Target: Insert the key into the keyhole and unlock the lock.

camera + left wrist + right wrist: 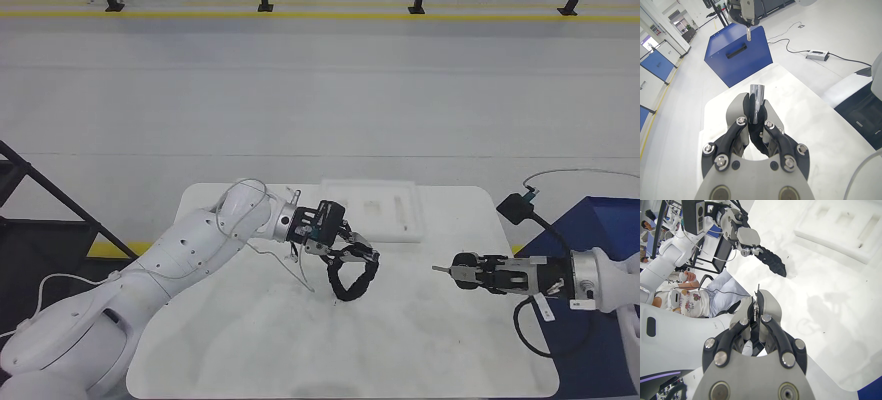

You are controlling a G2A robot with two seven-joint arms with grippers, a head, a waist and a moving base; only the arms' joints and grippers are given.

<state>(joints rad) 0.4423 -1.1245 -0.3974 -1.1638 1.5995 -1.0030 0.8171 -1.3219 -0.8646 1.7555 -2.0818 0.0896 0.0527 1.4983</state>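
Observation:
My left gripper (350, 250) (755, 106) is shut on a cable lock: its shiny metal cylinder (757, 98) sticks out between the fingers and the black sleeved cable loop (350, 280) hangs below, above the middle of the white table (300, 350). In the right wrist view the lock's keyhole end (744, 252) faces my right gripper. My right gripper (448, 270) (755, 300) is shut on the key (755, 309), whose blade (440, 269) points toward the lock. A gap of table separates the key tip from the lock. The key (748, 34) also hangs far off in the left wrist view.
A white foam tray (385, 210) with recesses lies at the table's back, behind the lock. A blue cabinet (590, 230) stands off the table's right side. The table's front half is bare.

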